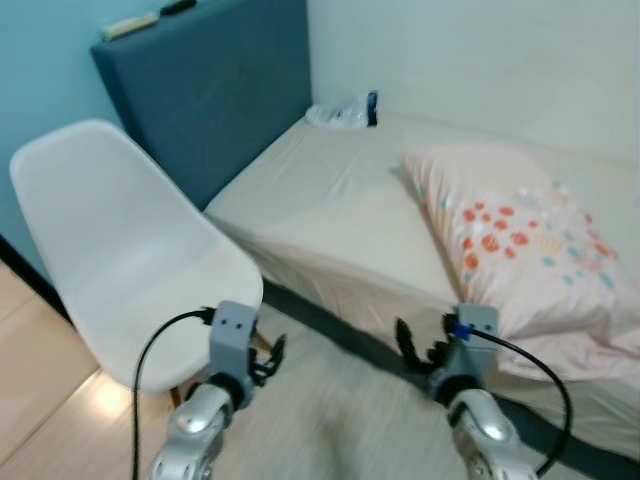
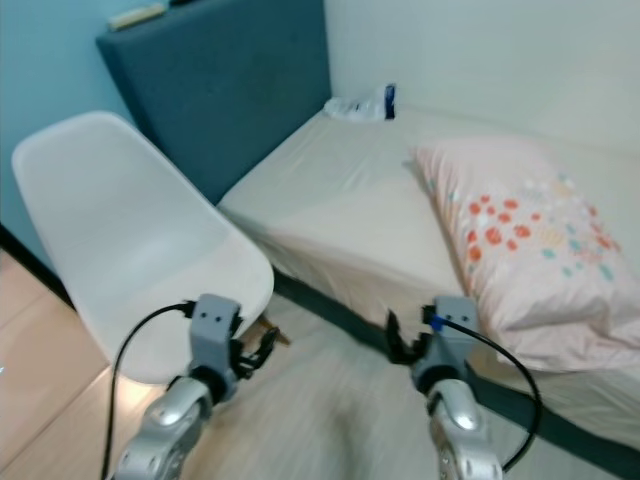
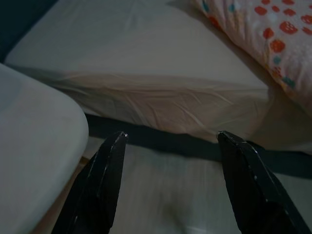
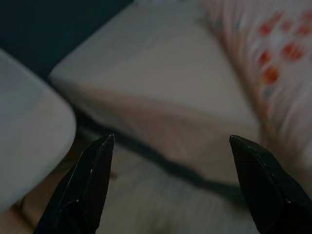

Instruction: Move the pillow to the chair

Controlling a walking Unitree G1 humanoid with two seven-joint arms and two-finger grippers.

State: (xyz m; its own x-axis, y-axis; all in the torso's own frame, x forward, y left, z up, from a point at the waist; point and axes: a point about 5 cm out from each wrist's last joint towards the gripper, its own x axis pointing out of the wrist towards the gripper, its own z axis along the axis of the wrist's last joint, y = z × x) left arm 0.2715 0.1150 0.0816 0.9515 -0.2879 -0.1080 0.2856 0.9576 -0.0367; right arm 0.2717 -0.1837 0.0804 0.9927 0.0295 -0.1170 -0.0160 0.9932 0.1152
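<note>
**Pillow on the bed, both grippers empty**

Pillow (image 1: 520,240) with the orange and teal spots lies on the right side of the bed (image 1: 330,200), close to the right gripper. Up close, the left gripper (image 1: 268,362) hangs over the floor beside the white chair (image 1: 120,250), fingers spread wide, holding nothing. Right gripper (image 1: 420,352) sits near the bed's edge, also wide open and empty. Farther back, a dark blue headboard (image 1: 220,90).
</note>
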